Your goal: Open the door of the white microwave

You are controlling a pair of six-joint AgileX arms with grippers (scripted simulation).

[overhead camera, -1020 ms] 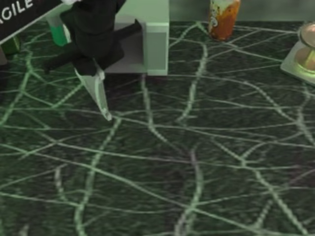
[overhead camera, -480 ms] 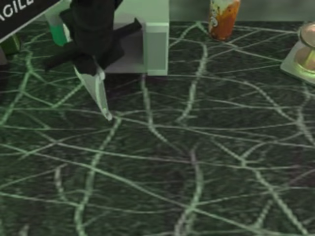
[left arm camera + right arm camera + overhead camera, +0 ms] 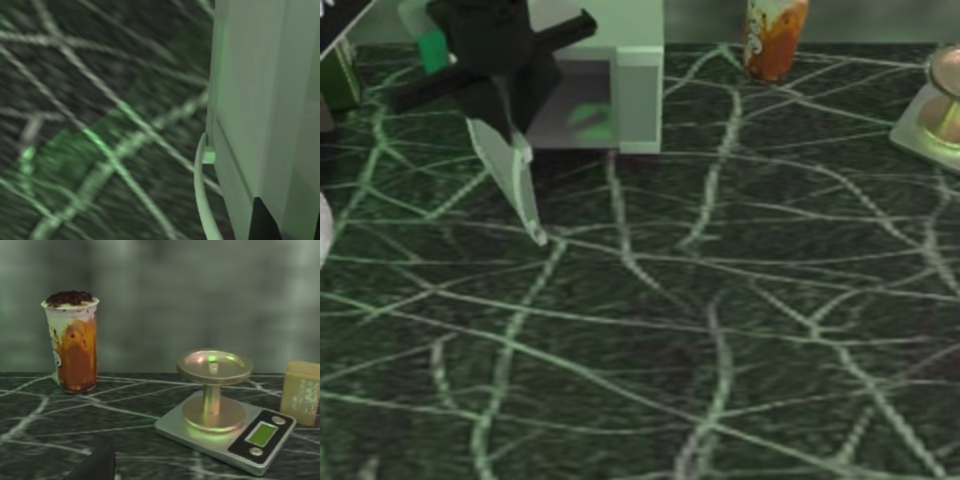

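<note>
Left gripper (image 3: 495,80), seen from the top view, hangs black over the far left of the table (image 3: 720,330), above the door's hinged end; whether its fingers are spread or closed cannot be told. White microwave (image 3: 638,80) sits at the far edge, its grey cavity exposed. Its door (image 3: 515,185) stands swung open, a thin pale panel whose long axis runs from the microwave toward the near side.

Left wrist view shows the door (image 3: 250,100) close up, pale, with a curved handle strip (image 3: 200,200).

Right wrist view shows a drink cup (image 3: 72,342), a kitchen scale (image 3: 225,425) and a tan box (image 3: 301,392); a black fingertip of the right gripper is in view at the bottom edge.
</note>
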